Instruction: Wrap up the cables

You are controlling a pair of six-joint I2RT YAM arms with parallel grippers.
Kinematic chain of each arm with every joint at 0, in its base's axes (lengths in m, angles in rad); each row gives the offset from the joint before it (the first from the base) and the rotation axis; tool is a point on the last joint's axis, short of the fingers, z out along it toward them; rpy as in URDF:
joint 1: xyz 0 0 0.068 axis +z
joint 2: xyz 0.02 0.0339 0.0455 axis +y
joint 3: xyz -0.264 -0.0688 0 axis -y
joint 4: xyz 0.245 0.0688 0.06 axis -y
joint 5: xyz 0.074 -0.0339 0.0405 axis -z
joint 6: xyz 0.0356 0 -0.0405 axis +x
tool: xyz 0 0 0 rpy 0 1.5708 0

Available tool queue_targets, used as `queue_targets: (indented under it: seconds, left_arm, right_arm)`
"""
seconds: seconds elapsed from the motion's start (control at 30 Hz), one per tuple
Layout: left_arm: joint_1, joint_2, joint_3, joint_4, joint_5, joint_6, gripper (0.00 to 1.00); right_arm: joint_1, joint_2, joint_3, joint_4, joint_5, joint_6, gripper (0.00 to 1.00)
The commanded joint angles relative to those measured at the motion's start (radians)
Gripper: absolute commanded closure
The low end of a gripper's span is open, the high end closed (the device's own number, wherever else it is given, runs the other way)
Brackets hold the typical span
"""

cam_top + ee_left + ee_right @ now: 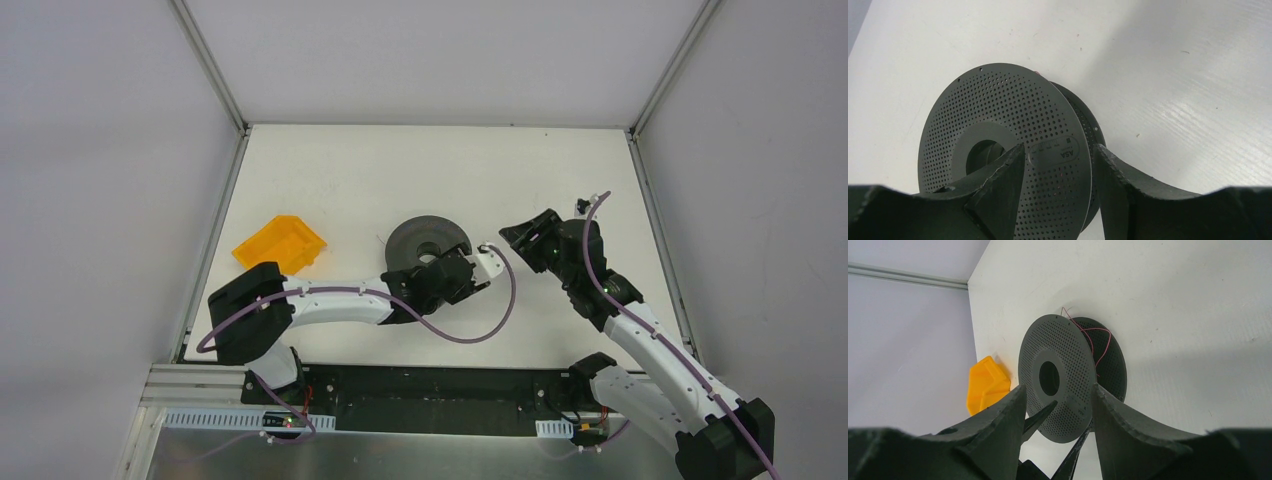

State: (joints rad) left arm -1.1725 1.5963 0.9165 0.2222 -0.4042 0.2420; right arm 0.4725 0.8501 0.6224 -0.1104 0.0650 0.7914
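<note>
Spool flat; axis upright — wire slack

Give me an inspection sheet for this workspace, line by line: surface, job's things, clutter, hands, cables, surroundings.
Surface: white table, a few small specks.
Job's things: dark grey spool lying flat, not on edge; thin red wire in loose loops between its flanges, not wound tight.
Clutter: orange bin left of the spool, apart from it.
Hands: left hand straddles the spool's near flange, grip cannot be told; right hand open, holding nothing, facing the spool.
Cables: purple cables run along both arms.
Surroundings: pale walls on three sides; nothing else seen.
</note>
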Motion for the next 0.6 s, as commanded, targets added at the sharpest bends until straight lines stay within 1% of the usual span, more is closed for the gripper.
queue_targets:
  seconds: [0.0,0.07,0.13,0.23,0.33,0.4,0.47,0.57]
  left_arm:
    - [-0.001,-0.032,0.055,-0.061,-0.037,-0.097,0.46]
    - [0.013,-0.043,0.1,-0.129,-0.028,-0.168,0.43]
    - [0.044,-0.073,0.137,-0.19,-0.011,-0.252,0.42]
    - [0.146,-0.155,0.164,-0.268,0.056,-0.371,0.44]
    - [0.304,-0.252,0.165,-0.343,0.142,-0.464,0.46]
    - [0.407,-0.29,0.16,-0.388,0.162,-0.472,0.45]
    - [0.54,-0.304,0.164,-0.441,0.19,-0.486,0.45]
    - [0.719,-0.285,0.175,-0.487,0.323,-0.531,0.44]
  right_arm:
    - [-0.005,-0.002,0.005,0.009,-0.011,-0.014,0.47]
    - [-0.005,0.0,0.003,0.012,-0.014,-0.014,0.47]
    - [-0.006,0.005,0.001,0.016,-0.023,-0.019,0.47]
    - [-0.003,0.016,-0.002,0.019,-0.051,-0.035,0.47]
    - [-0.003,0.038,-0.014,0.046,-0.127,-0.061,0.47]
    - [-0.003,0.063,-0.019,0.064,-0.183,-0.084,0.47]
    - [-0.003,0.098,-0.02,0.088,-0.239,-0.107,0.46]
    - [-0.002,0.156,-0.012,0.105,-0.29,-0.127,0.46]
